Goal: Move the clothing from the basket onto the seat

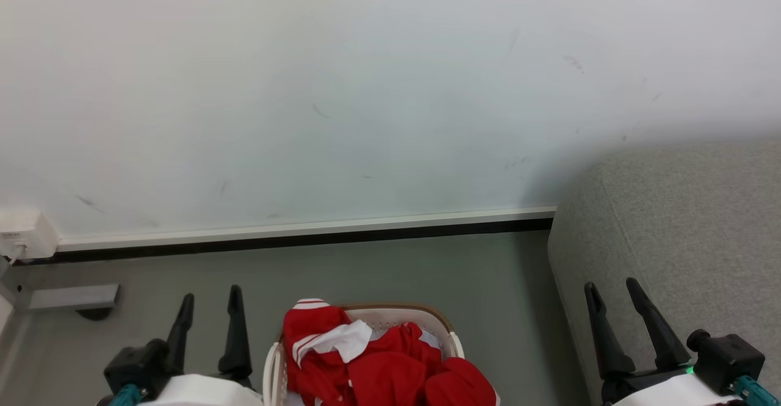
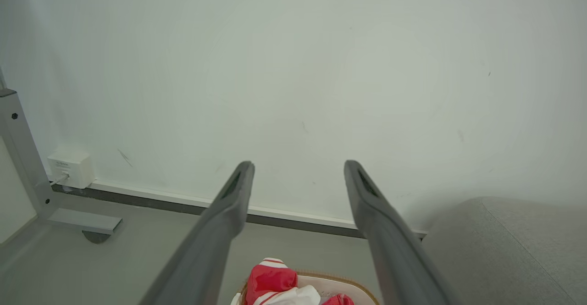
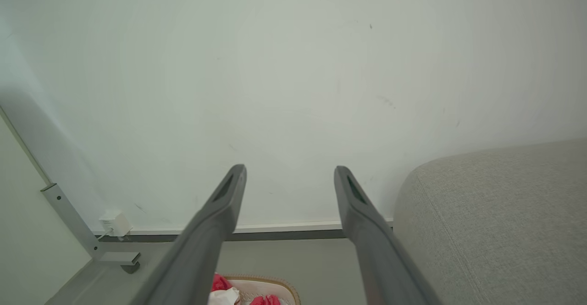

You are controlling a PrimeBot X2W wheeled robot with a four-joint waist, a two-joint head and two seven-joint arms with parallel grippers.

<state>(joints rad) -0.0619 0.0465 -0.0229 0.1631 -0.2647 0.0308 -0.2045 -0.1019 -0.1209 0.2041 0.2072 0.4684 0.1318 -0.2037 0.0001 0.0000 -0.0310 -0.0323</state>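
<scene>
Red clothing (image 1: 378, 357) with white trim is piled in the cream basket (image 1: 448, 326) at the bottom middle of the head view, spilling over its rim. The grey seat (image 1: 683, 223) rises at the right. My left gripper (image 1: 208, 296) hangs open just left of the basket, nothing between its fingers. My right gripper (image 1: 610, 287) stands open in front of the seat's rounded corner, right of the basket. In the left wrist view the open left gripper (image 2: 298, 165) points at the wall, with clothing (image 2: 270, 280) and basket (image 2: 357, 289) below. In the right wrist view the right gripper (image 3: 290, 169) is also open, beside the seat (image 3: 495, 222).
A pale wall with a white and dark skirting board (image 1: 305, 232) stands close behind the basket. A white socket box (image 1: 24, 232) sits at the lower left of the wall, with a grey metal furniture leg and foot (image 1: 73, 297) beside it. Grey floor (image 1: 378, 271) lies between basket and wall.
</scene>
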